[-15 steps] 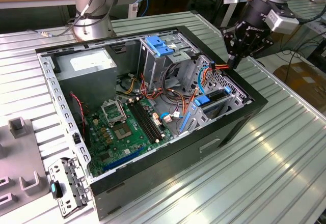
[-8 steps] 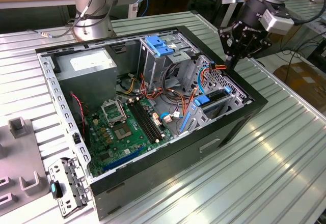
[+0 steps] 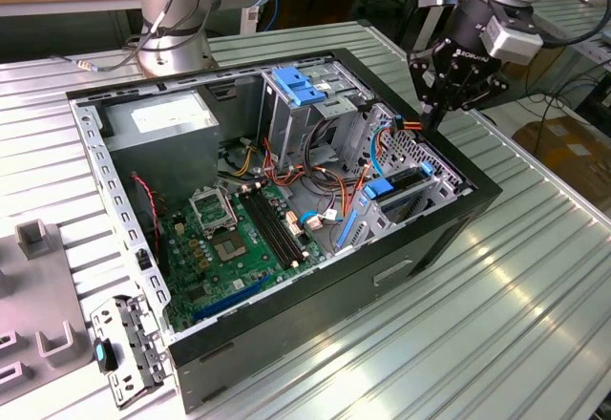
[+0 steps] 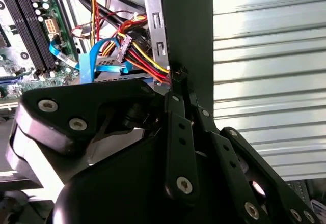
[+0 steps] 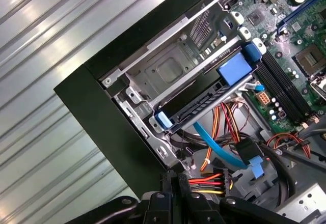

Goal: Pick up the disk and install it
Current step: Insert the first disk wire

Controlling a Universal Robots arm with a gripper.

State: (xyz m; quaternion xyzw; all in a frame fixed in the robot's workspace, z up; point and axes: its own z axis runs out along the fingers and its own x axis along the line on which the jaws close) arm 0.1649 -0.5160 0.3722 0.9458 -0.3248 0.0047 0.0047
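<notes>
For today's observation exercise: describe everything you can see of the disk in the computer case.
The disk sits edge-on in a metal drive bay at the corner of the open computer case. It looks like a thin dark slab in a blue plastic frame, with blue tabs at both ends. It lies level in its slot. Its label is hidden. The end effector hangs above the case wall nearby, apart from it.

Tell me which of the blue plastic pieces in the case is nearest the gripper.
The blue-framed disk in the bay by the case's corner, just below the gripper; the light-blue bracket sits farther off, toward the exterior view's left.
</notes>
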